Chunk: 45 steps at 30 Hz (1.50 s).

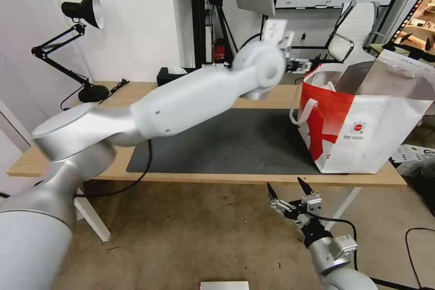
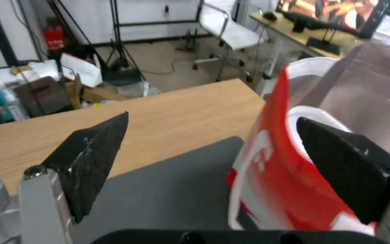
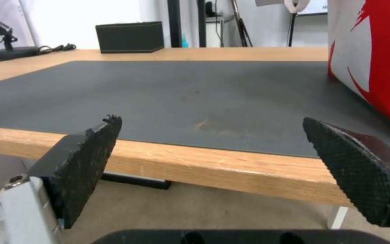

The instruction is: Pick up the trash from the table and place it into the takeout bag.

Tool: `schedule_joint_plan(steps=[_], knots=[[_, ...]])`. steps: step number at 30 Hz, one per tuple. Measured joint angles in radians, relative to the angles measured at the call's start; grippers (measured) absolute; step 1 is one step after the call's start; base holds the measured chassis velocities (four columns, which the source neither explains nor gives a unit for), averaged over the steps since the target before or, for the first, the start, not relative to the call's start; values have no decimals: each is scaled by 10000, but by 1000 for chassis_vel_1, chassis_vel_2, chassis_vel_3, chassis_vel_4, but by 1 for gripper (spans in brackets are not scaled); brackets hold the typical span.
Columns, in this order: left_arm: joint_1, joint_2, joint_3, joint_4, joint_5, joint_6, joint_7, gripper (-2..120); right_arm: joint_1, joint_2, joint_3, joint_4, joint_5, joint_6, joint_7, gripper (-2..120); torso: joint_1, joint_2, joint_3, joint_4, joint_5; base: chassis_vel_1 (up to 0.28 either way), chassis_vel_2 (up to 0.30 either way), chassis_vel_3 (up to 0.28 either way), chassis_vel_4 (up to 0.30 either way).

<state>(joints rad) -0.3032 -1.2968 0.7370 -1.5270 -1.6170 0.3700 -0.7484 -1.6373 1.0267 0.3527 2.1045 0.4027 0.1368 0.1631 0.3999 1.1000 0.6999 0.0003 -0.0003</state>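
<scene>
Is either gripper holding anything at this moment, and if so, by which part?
Nothing is held. The left gripper is open and empty beside the takeout bag; the right gripper is open and empty in front of the table edge.

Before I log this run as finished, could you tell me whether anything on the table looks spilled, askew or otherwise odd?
Nothing stands out. The bag stands upright at the table's right end, partly on the mat, with no spills visible on the mat. The left gripper is beside the bag's rim, jaws open and empty; the right gripper is open just in front of the table's front edge.
</scene>
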Motion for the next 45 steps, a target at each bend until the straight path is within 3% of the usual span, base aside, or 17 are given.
schedule_joint_plan(steps=[9,11,13,15,17,18,20,22,26,27,30,31,34,35,38,42,45], knots=[[1317,1404,-64,-1605,1516,-1807,1143,100,0,0,0,0,0,0,1,100,1,0,1,-5,0,0,0,0,0],[2171,2108,-380,-2227,2261,-2523,1967,100,0,0,0,0,0,0,0,100,0,0,-1,-6,0,0,0,0,0],[2171,2108,-380,-2227,2261,-2523,1967,100,0,0,0,0,0,0,0,100,0,0,-1,-6,0,0,0,0,0],[3771,3378,-1007,-2938,3512,-3286,3232,100,0,0,1,0,0,0,1,100,1,0,-1,-7,1,0,0,0,0],[4791,4043,-1550,-3197,4056,-3724,3945,100,0,0,0,0,0,0,-2,100,1,0,0,-2,-5,0,0,0,0],[4791,4043,-1550,-3197,4056,-3724,3945,100,0,0,0,0,0,0,-2,100,1,0,0,-2,-5,0,0,0,0],[6671,4925,-3059,-3508,4853,-4360,5077,100,1,0,0,0,0,0,-3,100,0,1,0,-1,0,0,0,0,0],[7186,5072,-3497,-3586,5020,-4408,5286,100,0,0,0,0,0,0,0,100,0,1,0,-3,-2,0,0,0,0],[11289,5604,-6827,-4148,6580,-4454,6422,100,1,0,1,0,0,0,0,100,-1,1,0,-1,-2,0,0,0,0],[11289,5604,-6827,-4148,6580,-4454,6422,100,1,0,1,0,0,0,0,100,-1,1,0,-1,-2,0,0,0,0],[13750,5364,-8680,-4578,7877,-4505,6515,100,1,0,0,-1,0,0,0,100,-1,1,-2,-2,4,0,0,0,0],[13750,5364,-8680,-4578,7877,-4505,6515,100,1,0,0,-1,0,0,0,100,-1,1,-2,-2,4,0,0,0,0],[15878,4528,-10075,-4877,9249,-4554,6529,100,0,0,0,0,0,0,1,100,0,1,-2,-7,3,0,0,0,0],[15878,4528,-10075,-4877,9249,-4554,6529,100,0,0,0,0,0,0,1,100,0,1,-2,-7,3,0,0,0,0],[18257,3309,-11382,-5071,10773,-4868,7007,100,0,0,0,0,0,0,0,100,-2,1,-2,-1,5,0,0,0,0],[19003,2722,-11814,-5079,11298,-5123,7216,100,0,0,0,0,0,1,-1,100,-2,1,-2,-1,3,0,0,0,0],[19825,1838,-12221,-5063,12051,-5549,7476,100,0,0,0,0,0,0,0,100,-1,0,-1,-3,5,0,0,0,0]])
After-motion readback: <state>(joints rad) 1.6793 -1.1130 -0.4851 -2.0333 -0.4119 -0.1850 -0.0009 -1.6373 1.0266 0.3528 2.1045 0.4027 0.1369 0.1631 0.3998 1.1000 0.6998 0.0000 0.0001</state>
